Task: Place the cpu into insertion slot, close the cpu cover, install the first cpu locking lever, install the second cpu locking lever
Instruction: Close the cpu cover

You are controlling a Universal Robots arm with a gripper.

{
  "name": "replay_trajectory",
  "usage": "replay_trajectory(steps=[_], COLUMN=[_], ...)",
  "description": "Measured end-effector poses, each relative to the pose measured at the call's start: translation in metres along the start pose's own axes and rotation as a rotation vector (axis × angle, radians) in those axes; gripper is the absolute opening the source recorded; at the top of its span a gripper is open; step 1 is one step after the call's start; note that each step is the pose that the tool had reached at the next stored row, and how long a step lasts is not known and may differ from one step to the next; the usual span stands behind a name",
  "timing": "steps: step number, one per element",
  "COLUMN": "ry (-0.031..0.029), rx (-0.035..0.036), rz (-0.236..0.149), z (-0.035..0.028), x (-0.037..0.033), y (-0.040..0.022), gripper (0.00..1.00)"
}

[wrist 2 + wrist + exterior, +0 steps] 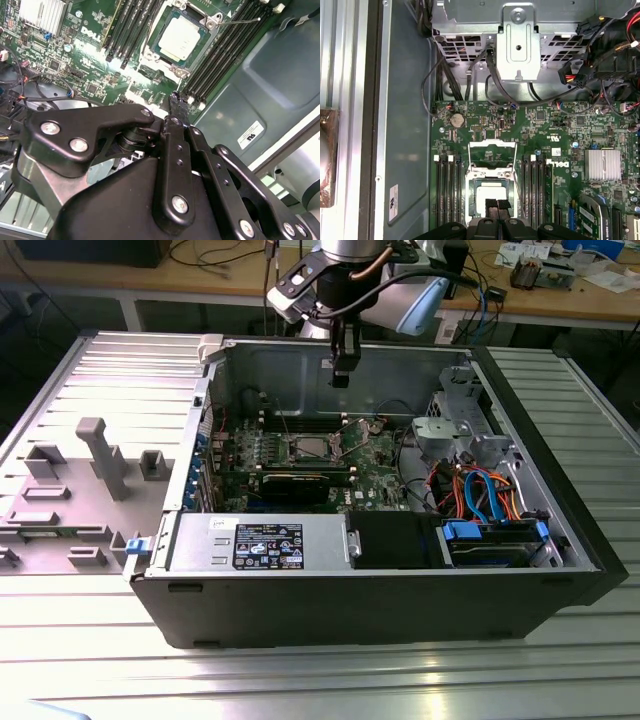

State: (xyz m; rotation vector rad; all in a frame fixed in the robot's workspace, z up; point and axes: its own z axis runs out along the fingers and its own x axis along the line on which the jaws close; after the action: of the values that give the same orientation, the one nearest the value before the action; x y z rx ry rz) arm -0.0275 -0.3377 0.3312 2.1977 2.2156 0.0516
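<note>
Exterior view: open computer case (400, 570) on a ribbed metal desk (300, 680), walls up on every side of the green board (375, 465), free room straight overhead. Pincer (341, 375) poised near the case's far wall, well clear of the board, fingers pressed together, gripping nothing. Cpu (310, 448) lying flat, low on the board, near mid-case. Grey plastic fixture (100, 460) on the desk toward the exterior view's left, apart from the case. First wrist view, looking straight down: cpu seated square inside the insertion slot (490, 175), cpu cover (493, 145) swung up and standing open just beyond it, long black memory slots (447, 190) flanking both sides, metal drive cage (520, 45) and loose cables past the board's edge. Second wrist view, slanted along the closed fingertips (175, 102): thin wire lever (240, 21) sprung out beside the slot, bare grey case wall (260, 75) close alongside.
</note>
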Motion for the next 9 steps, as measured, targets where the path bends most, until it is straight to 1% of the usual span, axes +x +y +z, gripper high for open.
replay_trajectory(steps=[9], ry=[0.0000], rx=[0.0000], rz=[0.000], z=[0.0000], x=[0.0000], y=[0.0003], gripper=[0.11])
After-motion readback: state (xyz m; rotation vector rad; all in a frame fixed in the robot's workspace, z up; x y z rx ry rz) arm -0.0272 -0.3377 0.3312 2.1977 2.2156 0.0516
